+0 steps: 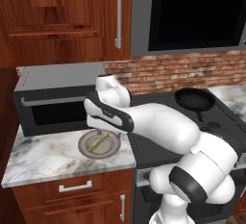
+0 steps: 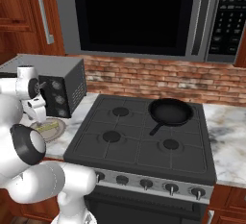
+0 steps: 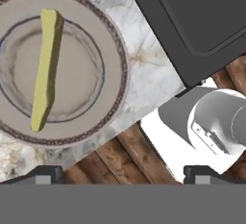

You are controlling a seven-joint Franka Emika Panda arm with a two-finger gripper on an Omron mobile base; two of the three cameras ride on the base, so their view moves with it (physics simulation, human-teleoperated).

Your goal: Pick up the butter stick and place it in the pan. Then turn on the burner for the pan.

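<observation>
butter stick (image 3: 45, 69) lying on plate (image 3: 113, 40) on worktop (image 3: 144, 69), long axis near-upright in hand view. tool (image 3: 120, 172) spread wide, empty (hovering above, stick off left). pan (image 2: 170, 111) on stove, well apart.

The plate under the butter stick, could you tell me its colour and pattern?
Grey-beige plate with a dark ornamental rim band, clearest in the hand view.

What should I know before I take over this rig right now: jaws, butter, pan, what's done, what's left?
Gripper: jaws open, empty, above the plate on the counter left of the stove.
Butter stick: lying on the plate, untouched.
Pan: empty, on the stove's back right burner.
Done: nothing yet beyond the approach.
Left: grasp the butter, carry it to the pan, release, then turn on that burner's knob.
</observation>
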